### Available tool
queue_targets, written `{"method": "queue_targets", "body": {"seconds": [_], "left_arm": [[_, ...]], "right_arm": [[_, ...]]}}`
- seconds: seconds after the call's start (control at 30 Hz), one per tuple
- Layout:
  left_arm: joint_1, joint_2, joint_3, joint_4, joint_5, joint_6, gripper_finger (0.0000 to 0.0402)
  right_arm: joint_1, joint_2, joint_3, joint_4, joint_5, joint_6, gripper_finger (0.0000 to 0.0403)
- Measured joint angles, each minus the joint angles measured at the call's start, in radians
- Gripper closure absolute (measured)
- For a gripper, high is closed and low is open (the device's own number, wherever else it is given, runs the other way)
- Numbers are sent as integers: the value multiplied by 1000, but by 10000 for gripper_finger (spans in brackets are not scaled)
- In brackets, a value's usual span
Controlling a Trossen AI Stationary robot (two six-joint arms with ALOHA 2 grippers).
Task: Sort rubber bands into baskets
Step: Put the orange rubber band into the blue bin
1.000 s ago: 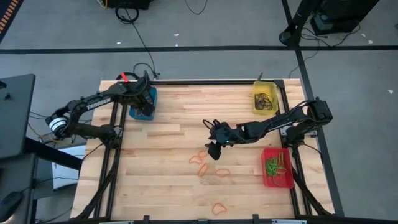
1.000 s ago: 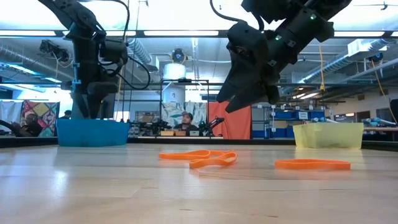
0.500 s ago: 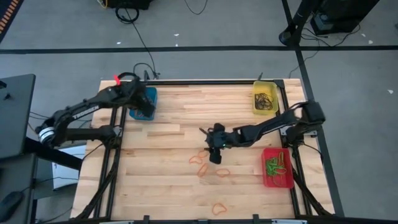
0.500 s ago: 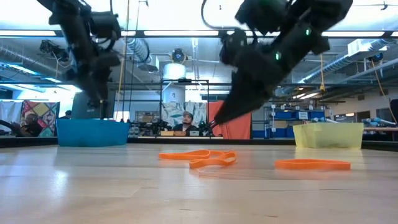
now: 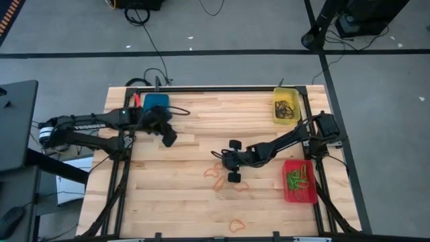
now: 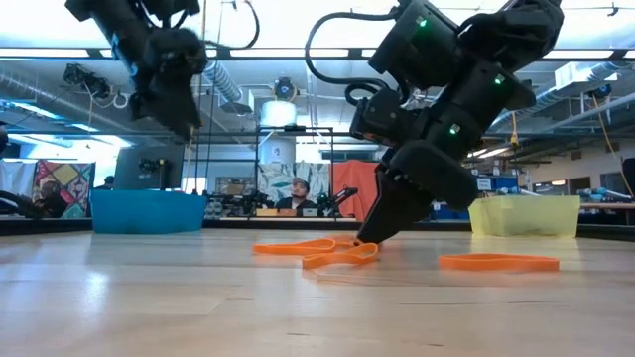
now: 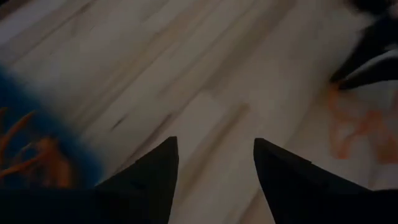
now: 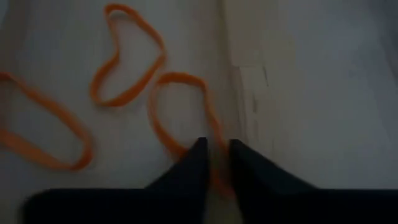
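Reaching down to the wooden surface (image 5: 181, 202), the right gripper (image 5: 227, 166) plants its fingertips on an orange rubber band (image 8: 180, 115), its fingers (image 8: 193, 168) drawn nearly together with one strand of the loop running between them; whether the strand is actually pinched cannot be told. That band is a narrow loop whose long axis runs straight away from the fingers in the right wrist view. Two more orange bands (image 8: 127, 56) lie just beside it. From table height, the loops lie flat as low strips, one (image 6: 316, 248) at the right fingertips and another (image 6: 498, 262) apart from it. A further orange band (image 5: 236, 225) sits alone near the front edge.

The left gripper (image 5: 168, 136) hangs above the surface near the blue basket (image 5: 156, 101), its fingers (image 7: 155, 171) about half open with nothing between them. Orange bands show inside that basket. The yellow basket (image 5: 287, 107) at the far right corner holds dark bands, and the red basket (image 5: 299, 180) at the right edge holds green ones.
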Motion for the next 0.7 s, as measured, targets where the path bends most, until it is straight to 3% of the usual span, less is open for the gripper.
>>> {"method": "queue_targets", "body": {"seconds": [0.07,0.13,0.47,0.7], "left_arm": [[-36,11,0,59,-3,-17,188],[-61,26,0,111,-8,-24,188],[-153,167,0,355,-14,-19,188],[-183,275,0,619,98,-14,188]], "right_arm": [[7,1,0,5,7,-2,368],[7,-6,-3,6,5,11,390],[-1,-192,27,-11,122,36,398],[-12,-287,129,0,125,-67,400]]}}
